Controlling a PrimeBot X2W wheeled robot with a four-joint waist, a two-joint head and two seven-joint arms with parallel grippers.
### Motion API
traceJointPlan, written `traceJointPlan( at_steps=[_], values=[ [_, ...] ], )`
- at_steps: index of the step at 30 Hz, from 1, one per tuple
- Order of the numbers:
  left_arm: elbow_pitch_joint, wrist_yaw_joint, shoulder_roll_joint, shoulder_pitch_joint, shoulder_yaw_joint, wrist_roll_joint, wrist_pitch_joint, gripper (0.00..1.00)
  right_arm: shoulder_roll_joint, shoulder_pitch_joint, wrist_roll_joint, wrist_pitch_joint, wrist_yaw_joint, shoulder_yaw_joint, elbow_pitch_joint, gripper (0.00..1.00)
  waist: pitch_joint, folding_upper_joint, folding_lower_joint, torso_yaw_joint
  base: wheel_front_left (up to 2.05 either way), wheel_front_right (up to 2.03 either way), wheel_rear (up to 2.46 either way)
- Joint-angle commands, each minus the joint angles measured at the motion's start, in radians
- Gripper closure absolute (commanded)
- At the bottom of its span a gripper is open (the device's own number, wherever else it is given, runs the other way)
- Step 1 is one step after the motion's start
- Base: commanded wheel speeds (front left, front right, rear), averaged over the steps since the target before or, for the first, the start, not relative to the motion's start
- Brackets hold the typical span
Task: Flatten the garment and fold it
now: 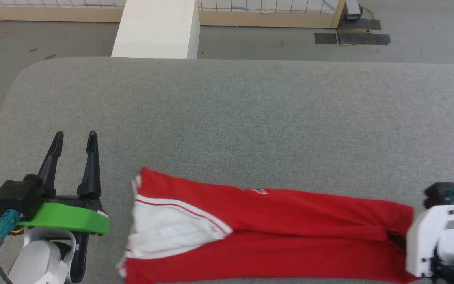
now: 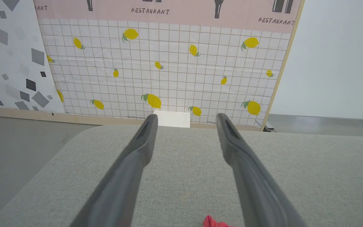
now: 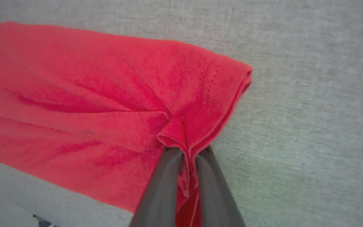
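My right hand [image 3: 186,153] is clamped on a pinch of red fabric at the end edge of the jersey [image 1: 274,232], and the cloth is bunched up in its grip. The jersey lies as a long folded band on the grey table [image 1: 250,118]. It stretches from that hand toward my left hand [image 1: 75,136], with its white-panelled end nearest the left hand. The left hand stands wide open just beside that end, holding nothing.
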Motion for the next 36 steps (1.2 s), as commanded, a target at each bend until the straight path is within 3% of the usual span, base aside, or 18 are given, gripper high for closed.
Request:
traceJointPlan(
  at_steps=[1,8,14,18,22,27,31,36],
  values=[
    [0.003,-0.006,-0.006,-0.002,0.006,0.007,-0.005,0.00,-0.036,0.000,-0.023,0.013,-0.003,-0.039,0.026,1.00,0.000,0.0000,0.0000,-0.001,0.00,0.00,0.00],
    [0.011,-0.018,-0.012,0.000,0.005,0.019,-0.005,0.00,-0.098,-0.003,-0.127,0.041,-0.003,-0.215,0.061,1.00,-0.002,0.0000,0.0000,-0.009,0.00,0.00,0.00],
    [0.023,-0.021,-0.020,-0.001,0.000,0.022,-0.005,0.00,-0.110,-0.008,-0.189,0.071,-0.003,-0.250,0.051,1.00,-0.015,0.0000,0.0000,-0.013,0.00,0.00,0.00],
    [0.031,-0.023,-0.022,0.002,-0.001,0.021,-0.005,0.00,-0.128,0.015,-0.165,0.149,-0.003,-0.195,-0.051,1.00,-0.028,0.0000,0.0000,-0.013,0.00,0.00,0.00],
    [0.033,-0.023,-0.020,0.010,0.001,0.020,-0.005,0.00,-0.142,0.050,-0.117,0.259,-0.003,-0.134,-0.227,1.00,-0.042,0.0000,0.0000,-0.015,0.00,0.00,0.00],
    [0.028,-0.019,-0.018,0.021,0.004,0.017,-0.005,0.00,-0.078,0.061,-0.017,0.342,-0.003,-0.063,-0.411,1.00,-0.049,0.0000,0.0000,-0.015,0.00,0.00,0.00],
    [0.022,-0.020,-0.019,0.023,0.002,0.017,-0.005,0.00,-0.015,0.038,0.022,0.319,-0.003,0.017,-0.438,1.00,-0.048,0.0000,0.0000,-0.008,0.00,0.00,0.00],
    [0.023,-0.025,-0.024,0.020,-0.004,0.015,-0.005,0.00,0.060,-0.015,0.040,0.238,-0.003,0.135,-0.378,1.00,-0.045,0.0000,0.0000,0.015,0.00,0.00,0.00]
  ],
)
